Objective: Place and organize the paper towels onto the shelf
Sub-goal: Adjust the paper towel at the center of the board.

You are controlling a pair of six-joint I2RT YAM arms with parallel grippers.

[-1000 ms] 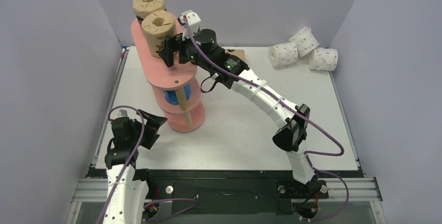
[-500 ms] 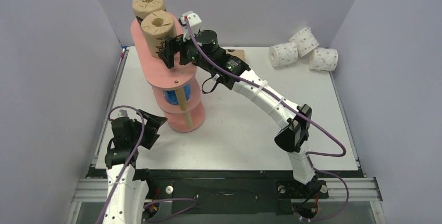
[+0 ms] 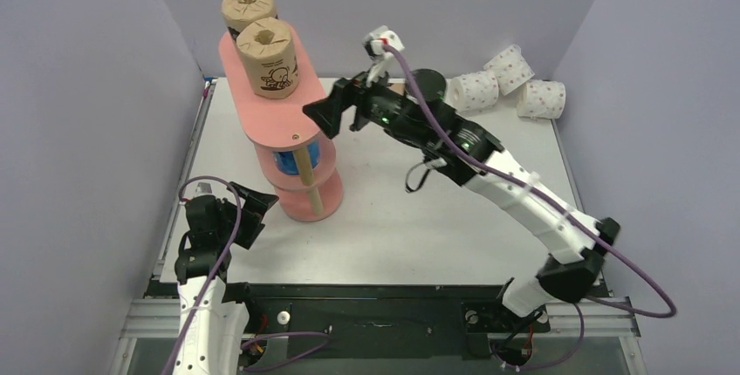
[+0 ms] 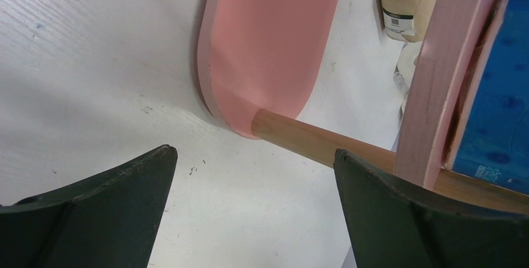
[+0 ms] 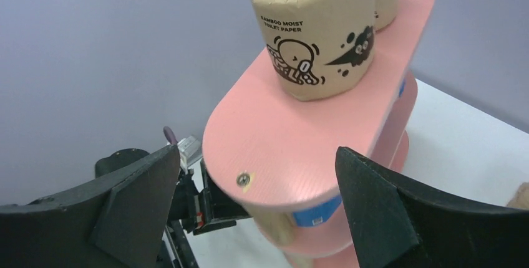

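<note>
"Where are the small white pink-dotted paper rolls (image 3: 476, 90)?"
"Far right on the white table (image 3: 393, 218) (three together). Left pincer (image 3: 260, 214) and right pincer (image 3: 321, 103) are spread, empty. Rolls look light, squashy; pinch the sides gently."

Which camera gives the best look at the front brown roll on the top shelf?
The right wrist view: the brown roll stands large and upright on the pink shelf, its print readable. The overhead view shows it smaller, from above. The left wrist view does not show it.
</note>
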